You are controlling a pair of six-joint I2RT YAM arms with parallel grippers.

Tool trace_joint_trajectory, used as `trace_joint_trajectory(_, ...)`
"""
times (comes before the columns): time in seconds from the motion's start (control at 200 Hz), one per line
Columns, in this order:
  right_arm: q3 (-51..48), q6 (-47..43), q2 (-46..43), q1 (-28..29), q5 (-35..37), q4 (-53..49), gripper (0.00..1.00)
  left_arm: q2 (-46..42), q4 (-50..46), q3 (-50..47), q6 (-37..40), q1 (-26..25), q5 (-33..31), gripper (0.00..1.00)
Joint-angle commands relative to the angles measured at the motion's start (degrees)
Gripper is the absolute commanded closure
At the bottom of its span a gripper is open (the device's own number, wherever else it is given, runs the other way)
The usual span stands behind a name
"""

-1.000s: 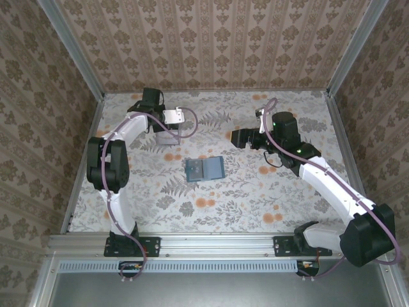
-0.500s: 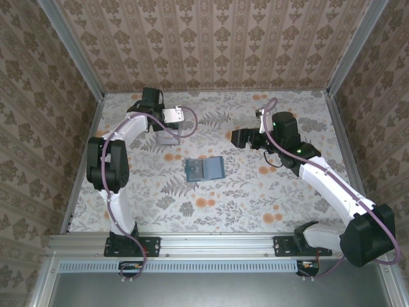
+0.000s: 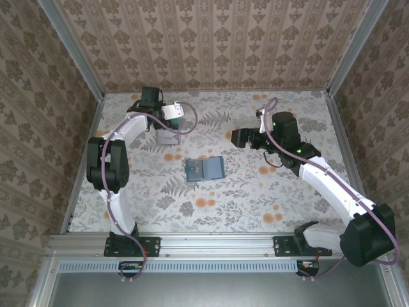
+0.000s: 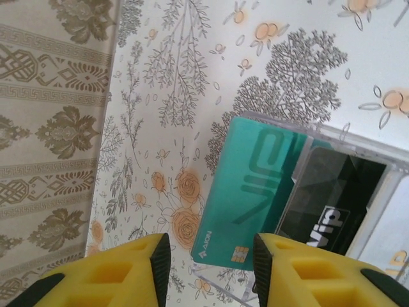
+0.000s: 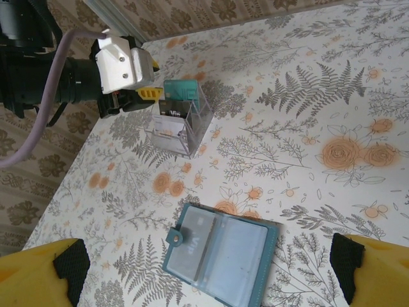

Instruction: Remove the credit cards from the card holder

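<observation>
Floral bench point(image 3: 255, 192), patterned walls on three sides. Far left: left pincer point(image 4: 211, 244) hangs over a clear tray point(image 4: 358, 150), jaws part-way apart with nothing between them. Teal card point(image 4: 249, 185) lies in the tray just past the fingertips, with black card point(image 4: 332, 192) and white card point(image 4: 391, 233) overlapped beside it. This reads as the drop-off spot for pulled cards, well apart from the holder so both arms get room. Centre: holder point(image 3: 204, 169) lies open flat on the bench, touched by neither pincer. It's teal-blue, two panels with a centre crease, clear pockets facing up, small snap tab point(image 5: 174, 238) on one short edge. One pocket shows a pale card point(image 5: 192, 240) with lettering; the other looks pale too, can't tell if it's loaded. Lying face-up suits sliding cards out. Right: right pincer point(image 3: 234, 137) hovers over the bench beyond the holder, jaws wide and empty, pointing left. My guess is it's staged to pin or pick the holder.
</observation>
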Motion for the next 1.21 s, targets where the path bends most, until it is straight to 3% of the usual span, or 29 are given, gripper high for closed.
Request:
trace_joint_trajectory(0.0, 2.30, 3.80, -0.31, -0.71, 1.33, -2.57, 0.00, -2.88, 3.18, 1.09, -10.06, 0.42, 2.46, 0.53)
trace_joint_trajectory(0.05, 4.12, 3.65, 0.73, -1.34, -1.21, -4.51, 0.00, -4.55, 5.67, 0.33, -15.45, 0.60, 2.05, 0.39)
trace_joint_trajectory(0.09, 5.45, 3.69, 1.54, -1.59, -1.73, -6.20, 0.00, -6.02, 7.53, -0.48, -19.41, 0.79, 1.65, 0.19)
trace_joint_trajectory(0.105, 5.62, 3.71, 1.76, -1.65, -1.75, -6.36, 0.00, -6.69, 8.21, -0.91, -20.90, 0.84, 1.48, 0.05)
trace_joint_trajectory(0.13, 5.66, 4.01, 1.91, -1.79, -1.84, -6.25, 0.00, -7.50, 9.53, -1.79, -22.97, 0.86, 1.06, 0.00)
trace_joint_trajectory(0.225, 4.74, 6.14, 2.02, -2.28, -0.90, -4.44, 0.00, -11.37, 12.16, -4.13, -30.05, 1.10, 0.04, 0.00)
trace_joint_trajectory(0.35, 7.37, 10.31, 3.21, -2.59, 4.23, -10.34, 0.00, -16.28, 15.76, -7.48, -40.36, 1.83, -1.56, 0.00)
trace_joint_trajectory(0.43, 6.22, 12.59, 2.74, -3.33, 2.88, -9.12, 0.00, -18.95, 16.51, -8.79, -51.71, 2.94, -4.90, 0.00)
trace_joint_trajectory(0.545, 2.82, 18.14, 2.99, -5.46, -3.77, -1.22, 0.00, -21.09, 6.00, -5.39, -66.67, 5.88, -4.96, 0.00)
trace_joint_trajectory(0.61, 2.32, 21.86, 4.22, -5.77, -2.44, -1.05, 0.00, -20.87, -2.19, -2.14, -72.40, 8.34, -2.75, 0.00)
trace_joint_trajectory(0.695, 2.81, 21.57, 6.57, -5.90, -5.99, -0.45, 0.00, -20.90, -6.85, -2.62, -77.65, 11.40, 3.61, 0.00)
trace_joint_trajectory(0.79, 2.69, 20.24, 7.58, -4.76, -4.81, -1.08, 0.00, -21.84, -6.85, -7.14, -80.63, 14.10, 12.30, 0.00)
trace_joint_trajectory(0.915, 2.84, 17.88, 9.27, -2.83, -3.80, -2.43, 0.00, -24.69, -3.75, -15.08, -85.68, 15.47, 17.64, 0.00)
trace_joint_trajectory(0.995, 3.52, 15.99, 11.97, -0.79, -3.14, -4.26, 0.00, -26.74, -1.72, -20.08, -87.90, 15.15, 18.88, 0.01)
trace_joint_trajectory(1.13, 5.48, 14.05, 16.54, 2.94, -1.29, -8.21, 0.01, -29.50, -2.50, -26.07, -91.74, 12.61, 18.90, 0.14)
trace_joint_trajectory(1.2, 6.44, 13.44, 19.51, 4.47, -1.36, -9.21, 0.16, -31.02, -3.15, -29.06, -94.10, 10.03, 17.82, 0.20)
